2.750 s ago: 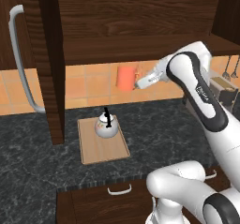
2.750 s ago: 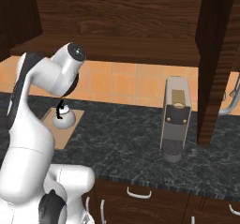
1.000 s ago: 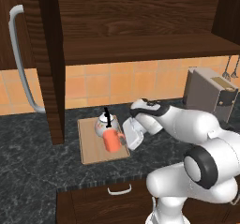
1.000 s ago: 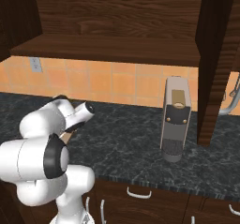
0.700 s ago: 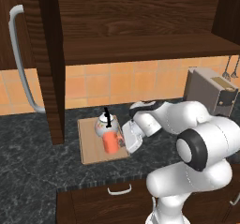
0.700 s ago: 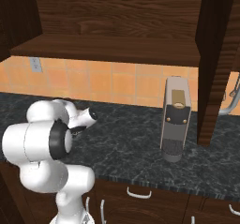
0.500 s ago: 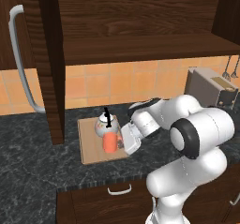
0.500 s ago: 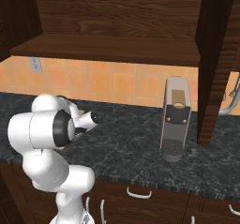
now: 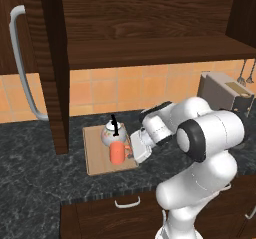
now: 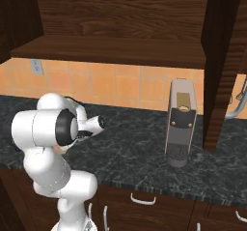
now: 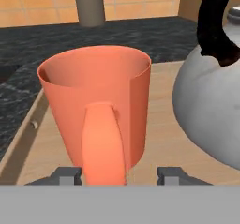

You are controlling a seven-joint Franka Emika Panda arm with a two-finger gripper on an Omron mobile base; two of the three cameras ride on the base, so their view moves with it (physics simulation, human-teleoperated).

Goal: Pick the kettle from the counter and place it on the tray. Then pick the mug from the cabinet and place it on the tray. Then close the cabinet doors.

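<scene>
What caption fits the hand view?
Claw open astride the mug handle on the tray, kettle alongside.

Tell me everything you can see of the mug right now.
The mug is a small orange-red cylinder, smooth and matte like glazed ceramic, widening slightly toward its open rim, and it looks empty. It stands upright on the light-wood tray, just in front of the white kettle, close beside it. Its thick loop handle faces the gripper, whose two finger tips stand spread on either side of that handle, apparently not clamping it.
</scene>
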